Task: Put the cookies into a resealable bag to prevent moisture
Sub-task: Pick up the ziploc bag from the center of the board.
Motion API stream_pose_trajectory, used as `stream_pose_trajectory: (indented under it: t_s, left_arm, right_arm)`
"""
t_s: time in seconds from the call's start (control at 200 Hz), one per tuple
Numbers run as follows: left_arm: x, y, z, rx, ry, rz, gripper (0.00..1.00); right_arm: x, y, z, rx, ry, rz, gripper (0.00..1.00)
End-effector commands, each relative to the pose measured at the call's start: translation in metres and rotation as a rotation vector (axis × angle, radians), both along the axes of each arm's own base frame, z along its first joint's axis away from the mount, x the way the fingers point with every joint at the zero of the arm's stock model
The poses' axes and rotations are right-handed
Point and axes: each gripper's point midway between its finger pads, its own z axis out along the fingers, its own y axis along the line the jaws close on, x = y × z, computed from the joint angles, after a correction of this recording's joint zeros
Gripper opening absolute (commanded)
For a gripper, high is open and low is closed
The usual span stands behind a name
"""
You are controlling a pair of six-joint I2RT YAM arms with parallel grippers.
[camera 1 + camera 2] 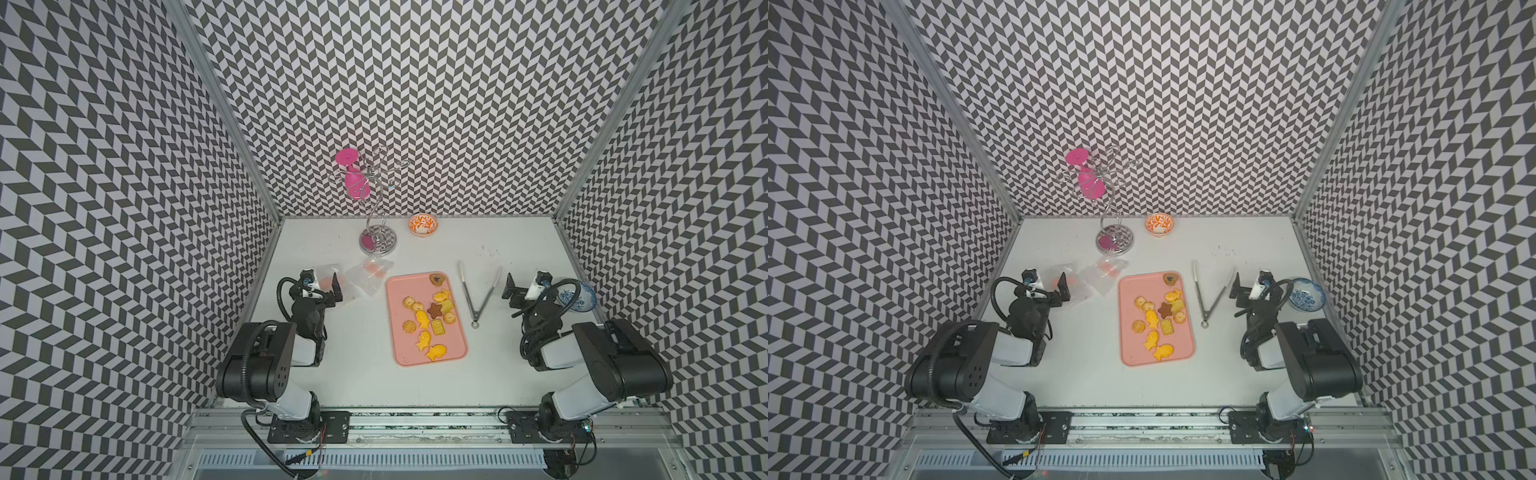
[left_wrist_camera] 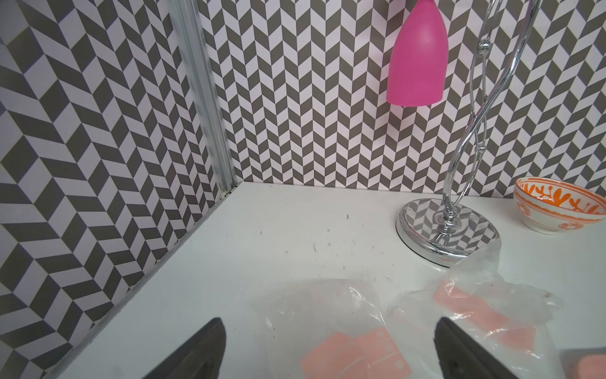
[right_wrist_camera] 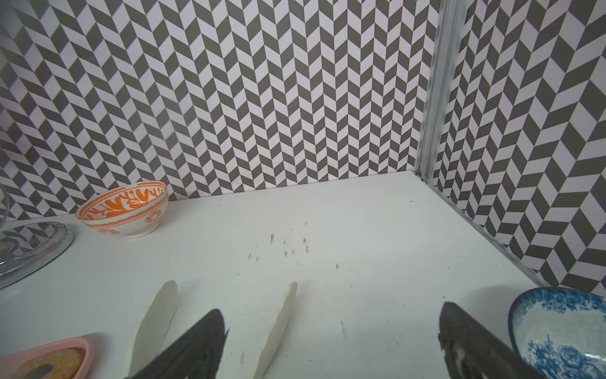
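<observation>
The cookies point(image 1: 428, 320) point(image 1: 1160, 322), several yellow-orange ones with a brown star among them, lie on a pink tray point(image 1: 405, 349) point(image 1: 1136, 349) mid-table; a brown one point(image 1: 436, 279) sits in its far corner. Two clear resealable bags with pink labels lie left of the tray: one bag point(image 1: 370, 276) point(image 2: 492, 295) near the stand, the other bag point(image 1: 328, 274) point(image 2: 328, 315) beneath my left gripper point(image 1: 324, 279) point(image 1: 1045, 279) point(image 2: 329, 331), which is open and empty. My right gripper point(image 1: 525, 280) point(image 1: 1250, 280) point(image 3: 331, 318) is open and empty, right of the tray.
Metal tongs point(image 1: 478, 291) point(image 3: 282, 315) lie open between tray and right gripper. A blue bowl point(image 1: 579, 297) point(image 3: 557, 331) sits by the right wall. An orange bowl point(image 1: 423, 224) point(image 2: 557, 210) and a chrome stand point(image 1: 377, 241) point(image 2: 446, 233) holding a pink glass point(image 1: 355, 178) stand at the back.
</observation>
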Motion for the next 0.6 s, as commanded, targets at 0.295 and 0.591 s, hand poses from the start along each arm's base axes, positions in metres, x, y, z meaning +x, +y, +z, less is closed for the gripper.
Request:
stream_pose_trajectory:
  t_s: [0.295, 0.591]
  left_arm:
    - [0.004, -0.0001, 0.0082, 0.006, -0.027, 0.001, 1.0]
    - [0.0034, -0.0004, 0.0086, 0.007, -0.029, 0.0, 1.0]
  right_arm:
    - [0.0036, -0.0046, 0.0169, -0.003, -0.066, -0.019, 1.0]
    - [0.0026, -0.0046, 0.0184, -0.005, -0.072, -0.019, 1.0]
